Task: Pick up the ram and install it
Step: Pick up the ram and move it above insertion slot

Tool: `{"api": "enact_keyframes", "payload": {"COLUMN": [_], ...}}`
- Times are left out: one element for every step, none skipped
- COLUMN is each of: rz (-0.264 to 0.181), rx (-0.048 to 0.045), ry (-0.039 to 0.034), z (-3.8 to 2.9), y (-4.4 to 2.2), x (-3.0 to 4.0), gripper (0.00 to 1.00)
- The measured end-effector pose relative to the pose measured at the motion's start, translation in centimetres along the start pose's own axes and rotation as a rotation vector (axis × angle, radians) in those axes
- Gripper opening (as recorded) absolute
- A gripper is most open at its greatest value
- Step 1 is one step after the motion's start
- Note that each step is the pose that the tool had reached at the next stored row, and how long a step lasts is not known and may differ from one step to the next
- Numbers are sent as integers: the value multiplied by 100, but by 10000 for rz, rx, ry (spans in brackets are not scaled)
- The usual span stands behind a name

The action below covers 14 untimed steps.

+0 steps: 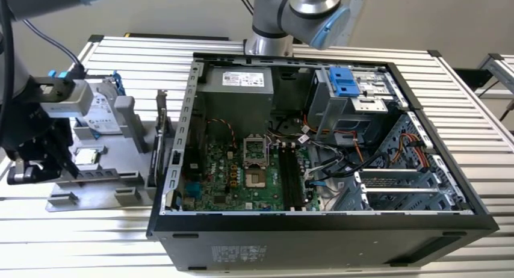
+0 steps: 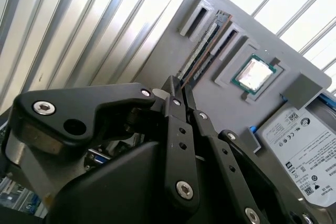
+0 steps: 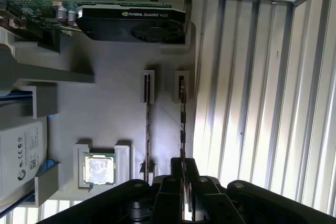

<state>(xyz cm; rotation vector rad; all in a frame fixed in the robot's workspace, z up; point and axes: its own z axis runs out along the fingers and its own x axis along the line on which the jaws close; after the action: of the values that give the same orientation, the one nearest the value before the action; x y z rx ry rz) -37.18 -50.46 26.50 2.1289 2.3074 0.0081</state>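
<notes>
The ram (image 3: pixel 182 121) is a thin dark strip held on edge above the grey tray (image 3: pixel 105 103); in the second wrist view the ram (image 2: pixel 206 43) runs away from my fingertips. A second, similar strip (image 3: pixel 147 124) stands in the parallel slot beside it. My gripper (image 3: pixel 183 167) straddles the near end of the ram, and its black fingers (image 2: pixel 171 88) pinch the strip's end, shut on it with it lifted clear of its slot. In the exterior view my gripper (image 1: pixel 30 168) hangs over the tray (image 1: pixel 100 188) at that view's left.
On the tray also lie a square silver processor chip (image 3: pixel 99 169), a hard drive (image 3: pixel 20 156) and a graphics card (image 3: pixel 131 22). The open computer case (image 1: pixel 321 230) fills the exterior view's right, with black memory slots (image 1: pixel 292 176) on its green motherboard.
</notes>
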Motion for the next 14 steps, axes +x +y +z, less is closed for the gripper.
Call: {"api": "enact_keyframes", "payload": {"rz": [10,19,29,39,49,59,69,78,89,98,107,117,126,135], "rx": [-1,0,0,0,0,0,-1,-1,-1,-1,-1,-1,0,-1], "ry": [1,0,0,0,0,0,0,0,0,0,0,0,-1,-1], "z": [-3,-8,-13,-17,-21,-25,-28,-32,-36,-39,-43,-46,-49,-52], "y": [0,0,0,0,-1,-1,-1,-1,-1,-1,-1,-1,-2,-2], "x": [0,0,0,0,0,0,0,0,0,0,0,0,0,0], "gripper": [0,0,0,0,0,0,0,0,0,0,0,0,0,0]}}
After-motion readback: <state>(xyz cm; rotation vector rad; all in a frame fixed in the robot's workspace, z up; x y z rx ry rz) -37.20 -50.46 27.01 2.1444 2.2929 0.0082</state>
